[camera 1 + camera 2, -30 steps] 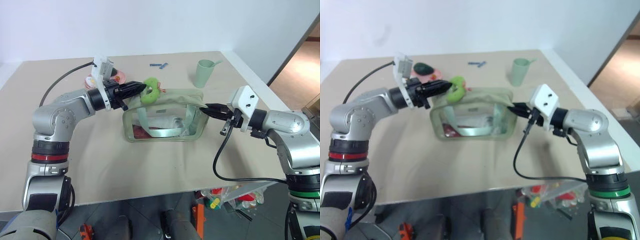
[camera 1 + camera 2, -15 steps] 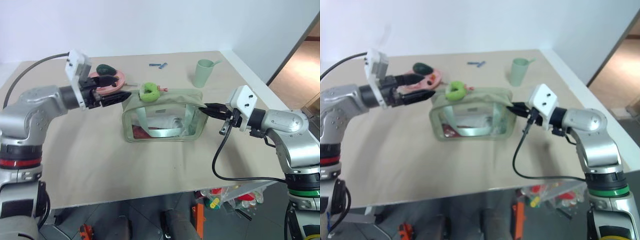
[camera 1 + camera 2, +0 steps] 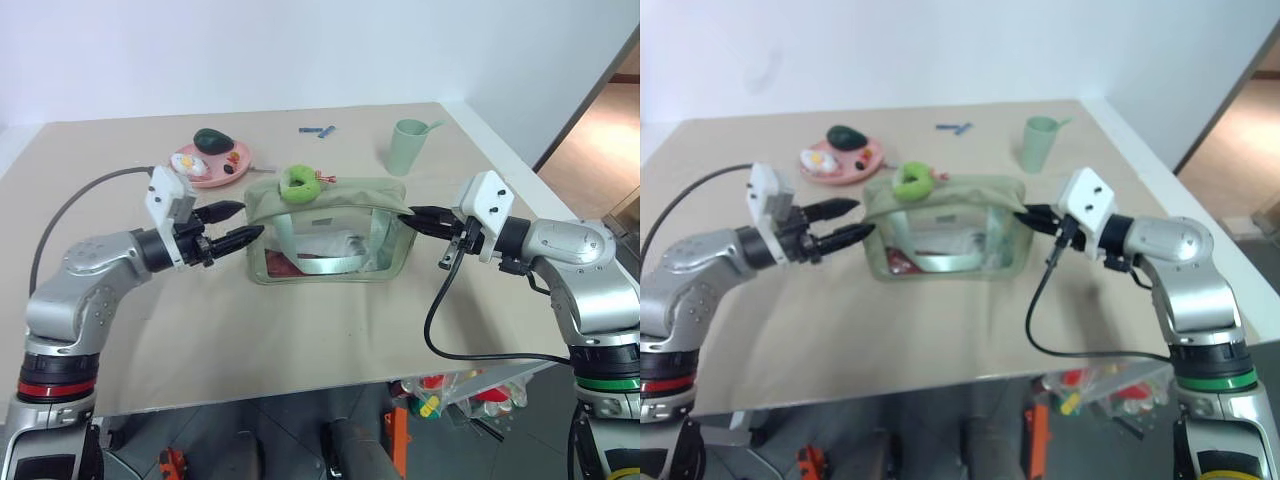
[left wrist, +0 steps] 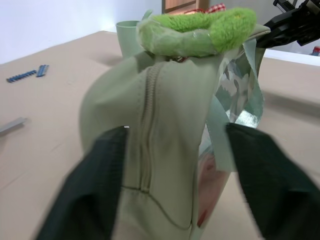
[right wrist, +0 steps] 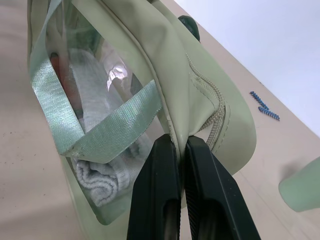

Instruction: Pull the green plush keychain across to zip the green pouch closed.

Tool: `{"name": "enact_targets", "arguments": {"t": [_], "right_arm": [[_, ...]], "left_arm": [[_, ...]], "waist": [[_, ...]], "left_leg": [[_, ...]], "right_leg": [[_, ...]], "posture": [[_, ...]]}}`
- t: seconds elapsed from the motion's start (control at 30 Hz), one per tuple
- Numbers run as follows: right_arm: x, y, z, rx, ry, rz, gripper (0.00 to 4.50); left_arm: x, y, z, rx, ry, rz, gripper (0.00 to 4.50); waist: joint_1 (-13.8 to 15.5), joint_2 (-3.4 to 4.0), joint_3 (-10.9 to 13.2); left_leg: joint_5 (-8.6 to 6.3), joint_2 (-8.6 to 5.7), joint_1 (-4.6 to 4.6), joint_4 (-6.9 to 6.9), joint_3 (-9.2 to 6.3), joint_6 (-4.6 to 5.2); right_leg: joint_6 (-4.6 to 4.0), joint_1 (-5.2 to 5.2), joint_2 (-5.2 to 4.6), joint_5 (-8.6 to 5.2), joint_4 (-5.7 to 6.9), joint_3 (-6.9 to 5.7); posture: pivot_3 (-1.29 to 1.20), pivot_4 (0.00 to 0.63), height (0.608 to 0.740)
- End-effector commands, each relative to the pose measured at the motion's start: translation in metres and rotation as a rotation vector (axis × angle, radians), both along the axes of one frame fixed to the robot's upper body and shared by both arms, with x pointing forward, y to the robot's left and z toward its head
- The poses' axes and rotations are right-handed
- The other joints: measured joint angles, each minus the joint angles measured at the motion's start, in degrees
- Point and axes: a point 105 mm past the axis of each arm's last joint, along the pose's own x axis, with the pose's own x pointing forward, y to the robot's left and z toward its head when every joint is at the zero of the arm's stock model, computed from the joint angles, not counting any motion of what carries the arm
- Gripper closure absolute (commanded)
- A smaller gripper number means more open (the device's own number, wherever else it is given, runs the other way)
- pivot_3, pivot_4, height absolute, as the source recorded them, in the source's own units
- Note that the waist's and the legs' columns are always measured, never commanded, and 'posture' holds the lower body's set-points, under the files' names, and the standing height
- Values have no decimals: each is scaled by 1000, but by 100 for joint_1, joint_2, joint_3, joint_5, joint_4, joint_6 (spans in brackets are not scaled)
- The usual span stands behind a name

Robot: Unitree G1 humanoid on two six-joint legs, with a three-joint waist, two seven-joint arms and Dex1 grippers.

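The green plush keychain sits on top of the green pouch, near the end of the top zipper that faces the left arm, and nothing grips it. The zipper line seen in the left wrist view looks drawn together at that end, but the pull toward the other end is probably still to come, though the far stretch of the zip is too hard to make out to be sure. The pouch stands upright on the worktop with its clear side panel toward the camera, showing straps and folded cloth inside. At its other end the right gripper has its fingers pressed together on the fabric at the end of the zipper, most likely to anchor the bag so it does not slide along with the pull. The left gripper hovers just beside the near end of the pouch, apart from it, its fingers spread moderately and holding nothing. Behind the pouch lie a pink plate with a dark green lump and small bits on it, a pale green cup and a small blue item.
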Motion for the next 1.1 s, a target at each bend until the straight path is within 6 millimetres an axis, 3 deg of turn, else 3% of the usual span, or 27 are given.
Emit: {"name": "enact_targets", "arguments": {"t": [0.03, 0.17, 0.2, 0.37, 0.6, 0.7, 0.8, 0.93, 1.1], "right_arm": [[-2, 6, 7, -2, -29, 32, 4500], [-2, 3, 8, 40, 23, 9, 4500], [-2, 2, 10, 39, 26, 3, 4155], [-12, 4, 14, 15, 42, 56, 2429], [-14, -1, 52, 50, 22, 39, 123], [-18, 21, 74, 109, -18, 103, 34], [-19, 55, 87, 131, -83, 188, 34], [-17, 92, 78, 113, -73, 285, 34], [-9, 101, 63, 77, -74, 304, 34]], "left_arm": [[0, -2, 5, 2, -34, -2, 3000], [2, -3, 4, 5, -30, -7, 4368], [2, -4, 4, 4, -29, -9, 4493], [1, -9, 5, 5, -26, -31, 4500], [1, -14, 9, -2, -25, -49, 4500], [1, -18, 10, -6, -26, -59, 4500], [0, -22, 11, -12, -29, -64, 4500], [0, -25, 11, -17, -32, -57, 4500], [1, -26, 12, -19, -35, -43, 4500]], "waist": [[0, 0, 0], [0, 0, 0], [-1, 0, 0], [14, 0, 0], [20, 0, 1], [11, -1, 1], [2, -1, 1], [17, -2, 1], [32, -2, 1]], "left_leg": [[0, 0, 0, 0, 0, 0], [0, 0, -2, 0, 0, 0], [0, 0, -1, 0, 0, 0], [1, -3, -4, 0, -1, 2], [1, -9, -12, 0, -2, 2], [1, -9, -11, 0, -3, 2], [1, -3, -10, 0, -9, 2], [1, -1, -14, 0, -15, 2], [1, -10, -34, 1, -15, 2]], "right_leg": [[0, 0, 0, 0, 0, -1], [0, -1, 0, 0, 0, 0], [0, 0, 0, 0, 0, 1], [0, 0, -1, 0, 0, 1], [3, -2, -5, -2, -1, 4], [3, -2, -4, -2, -2, 3], [2, -1, 0, -2, -2, -2], [2, -3, 2, -1, -1, -8], [12, -9, -12, -7, -5, -7]], "posture": [[0, 150, 740], [0, 150, 740], [0, 150, 740], [0, 150, 740], [0, 150, 740], [0, 150, 740], [0, 150, 740], [0, 150, 740], [0, 150, 740]]}}
